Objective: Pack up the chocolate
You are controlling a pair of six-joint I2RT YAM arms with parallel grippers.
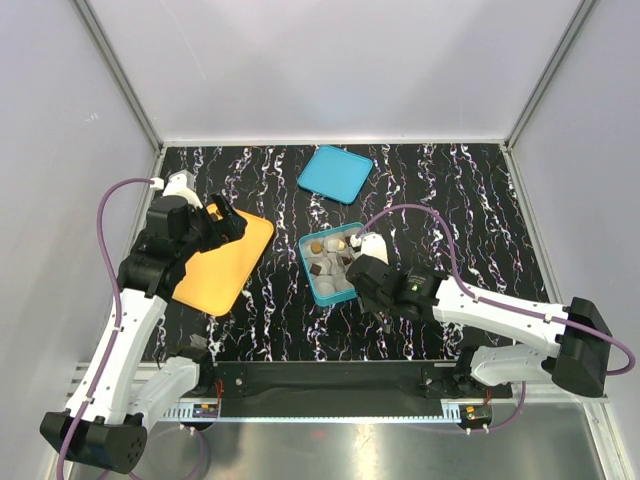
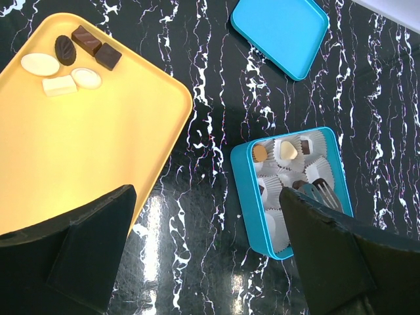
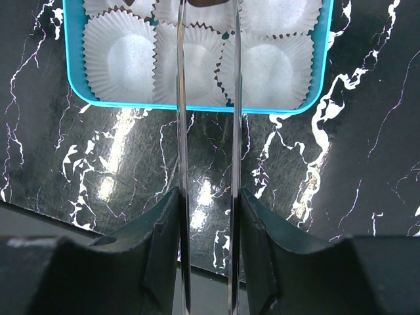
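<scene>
Yellow tray (image 2: 98, 151), left, carries six chocolates (image 2: 108, 56); my left end effector (image 2: 207, 197) hovers above it, spread. My right end effector (image 3: 209, 197), beside the teal box (image 2: 244, 197), clamps one pair of tweezers (image 3: 182, 131).

The whole table (image 1: 450, 200) is seen from above-behind by the top cam; the teal box (image 1: 303, 265) is caught closer by both down-facing wrist cams too.
</scene>
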